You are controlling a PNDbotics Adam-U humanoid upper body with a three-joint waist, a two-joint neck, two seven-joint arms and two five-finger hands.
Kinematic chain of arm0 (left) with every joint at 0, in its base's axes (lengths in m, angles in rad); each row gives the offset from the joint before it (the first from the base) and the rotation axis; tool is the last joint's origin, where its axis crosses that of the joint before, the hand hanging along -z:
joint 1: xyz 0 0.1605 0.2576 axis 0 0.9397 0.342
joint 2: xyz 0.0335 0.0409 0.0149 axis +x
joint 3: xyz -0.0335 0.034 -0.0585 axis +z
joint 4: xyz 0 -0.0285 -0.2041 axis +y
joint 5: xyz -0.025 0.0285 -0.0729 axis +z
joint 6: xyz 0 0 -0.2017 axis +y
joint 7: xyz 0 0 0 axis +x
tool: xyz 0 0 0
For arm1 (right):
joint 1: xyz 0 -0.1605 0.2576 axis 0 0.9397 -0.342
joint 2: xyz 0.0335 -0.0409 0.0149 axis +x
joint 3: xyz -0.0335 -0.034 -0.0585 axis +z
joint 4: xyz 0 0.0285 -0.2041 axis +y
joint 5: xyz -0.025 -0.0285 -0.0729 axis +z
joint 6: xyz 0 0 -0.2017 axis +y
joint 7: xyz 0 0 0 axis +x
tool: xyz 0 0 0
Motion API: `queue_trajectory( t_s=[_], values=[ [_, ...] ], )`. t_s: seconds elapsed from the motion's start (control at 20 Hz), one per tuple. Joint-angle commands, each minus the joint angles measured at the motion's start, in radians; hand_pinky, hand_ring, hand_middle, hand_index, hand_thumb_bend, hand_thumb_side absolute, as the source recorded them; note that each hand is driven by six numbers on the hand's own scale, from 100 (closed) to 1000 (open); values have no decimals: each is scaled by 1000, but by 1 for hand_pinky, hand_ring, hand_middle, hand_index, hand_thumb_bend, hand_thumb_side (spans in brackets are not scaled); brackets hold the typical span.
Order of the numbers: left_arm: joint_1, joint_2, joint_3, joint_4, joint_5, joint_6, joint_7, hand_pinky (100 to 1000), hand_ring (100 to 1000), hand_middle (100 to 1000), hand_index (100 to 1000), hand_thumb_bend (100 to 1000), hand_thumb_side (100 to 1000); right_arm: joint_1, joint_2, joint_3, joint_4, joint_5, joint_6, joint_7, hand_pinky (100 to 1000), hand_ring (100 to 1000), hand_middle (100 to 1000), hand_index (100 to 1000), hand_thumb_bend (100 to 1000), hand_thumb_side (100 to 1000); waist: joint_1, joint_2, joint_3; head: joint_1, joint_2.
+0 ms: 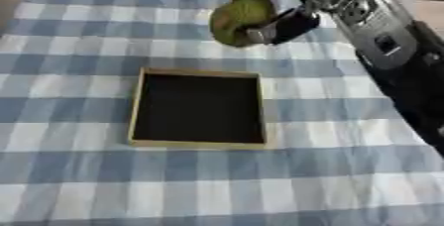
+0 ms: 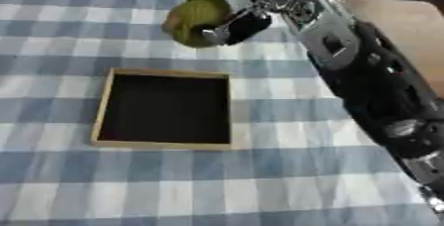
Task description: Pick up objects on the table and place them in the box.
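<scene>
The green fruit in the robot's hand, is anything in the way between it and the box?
Nothing visible is. The right hand holds the green fruit above the checked cloth, just beyond the box. The box looks empty and open on top.

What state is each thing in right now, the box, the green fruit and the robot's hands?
Box: open on top, empty, flat on the checked cloth.
Green fruit: held in the air beyond the box's far edge, not yet inside it.
Right hand: fingers curled round the fruit.
Left hand: not in view.
</scene>
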Motion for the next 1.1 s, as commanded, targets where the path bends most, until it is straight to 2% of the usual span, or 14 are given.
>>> queue_trajectory(
  t_s=[0.05, 0.25, 0.6, 0.7, 0.75, 0.85, 0.95, 1.1],
  values=[
    [-12, 15, 2, -20, 3, -1, -1, 637, 520, 703, 820, 100, 537, -1, 50, 21, 0, 37, -12, 48, 474, 569, 502, 517, 100, 100, 6, -16, -1, 3, -3],
    [-13, 14, 2, -20, 3, -1, -1, 637, 520, 703, 820, 100, 537, 31, 92, 18, 22, 100, -47, 98, 467, 582, 504, 520, 100, 100, 6, -15, -2, 3, -2],
    [-14, 13, 2, -20, 3, -1, 0, 637, 519, 703, 820, 100, 537, 84, 137, 21, 67, 216, -65, 62, 526, 602, 518, 535, 100, 100, 7, -12, -1, 1, -2],
    [-14, 13, 2, -20, 3, -1, 0, 637, 519, 703, 820, 100, 537, 89, 143, 21, 75, 241, -66, 51, 599, 651, 576, 596, 171, 100, 7, -11, -1, 1, -2],
    [-14, 13, 3, -20, 3, 0, 0, 637, 518, 703, 820, 100, 538, 90, 144, 20, 77, 251, -67, 44, 642, 694, 633, 662, 245, 100, 7, -11, -1, 2, -1],
    [-14, 13, 3, -20, 2, 0, 0, 637, 518, 703, 820, 100, 538, 90, 143, 16, 78, 265, -66, 29, 685, 752, 708, 746, 307, 100, 6, -11, -2, 2, 0],
    [-14, 13, 3, -20, 2, 0, 0, 637, 518, 703, 820, 100, 538, 89, 140, 9, 74, 271, -64, 15, 730, 802, 765, 807, 363, 100, 6, -12, -3, 4, -1],
    [-13, 13, 4, -20, 1, 1, 1, 637, 518, 703, 820, 100, 538, 86, 130, -4, 56, 269, -75, -10, 772, 845, 810, 852, 449, 100, 6, -13, -5, 6, -1]
  ],
)
